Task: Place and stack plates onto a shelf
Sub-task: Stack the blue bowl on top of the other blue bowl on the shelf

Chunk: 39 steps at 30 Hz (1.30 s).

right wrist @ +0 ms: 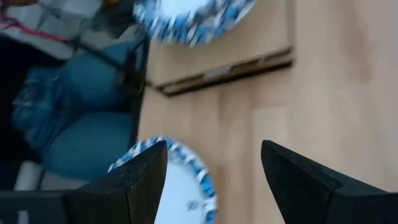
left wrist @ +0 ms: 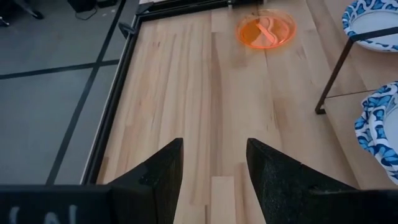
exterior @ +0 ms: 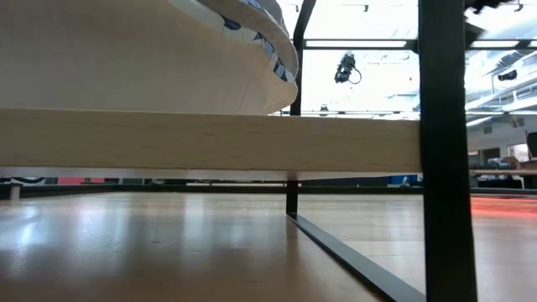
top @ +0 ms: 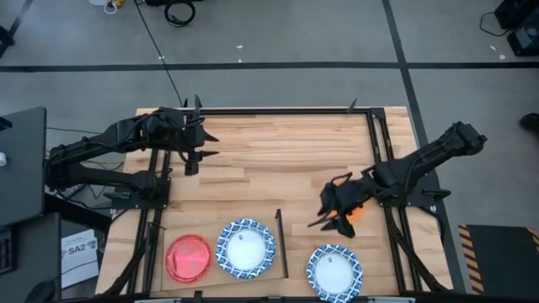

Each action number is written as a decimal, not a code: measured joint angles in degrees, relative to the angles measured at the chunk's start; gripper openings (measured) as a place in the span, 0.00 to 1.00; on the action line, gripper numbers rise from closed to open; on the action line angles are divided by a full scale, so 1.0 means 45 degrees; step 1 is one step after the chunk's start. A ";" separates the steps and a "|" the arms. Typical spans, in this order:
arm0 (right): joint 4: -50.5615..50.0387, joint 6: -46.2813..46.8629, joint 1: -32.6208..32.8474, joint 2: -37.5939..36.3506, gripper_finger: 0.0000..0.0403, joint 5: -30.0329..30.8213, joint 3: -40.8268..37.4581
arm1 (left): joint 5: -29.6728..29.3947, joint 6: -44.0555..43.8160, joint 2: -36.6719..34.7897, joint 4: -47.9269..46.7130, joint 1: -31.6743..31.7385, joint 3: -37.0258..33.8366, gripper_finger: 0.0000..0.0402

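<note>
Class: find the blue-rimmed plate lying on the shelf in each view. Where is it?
High: plate at bottom centre.
Low: plate at top left, seen from underneath.
Left wrist: plate at the right edge.
Right wrist: plate at top centre.
Landmark: shelf bar, black, next to the plate.
</note>
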 joint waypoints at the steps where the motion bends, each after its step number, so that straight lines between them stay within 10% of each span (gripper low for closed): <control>1: 0.0295 0.0215 0.0172 0.0001 0.66 -0.0178 -0.0291 | 0.0001 -0.0006 0.0000 0.0001 -0.0005 -0.0003 0.46; 39: 0.3896 0.4999 0.3089 0.0005 0.66 -0.0333 -0.5204 | -0.0015 -0.0365 0.0005 0.0036 -0.0005 -0.0003 0.46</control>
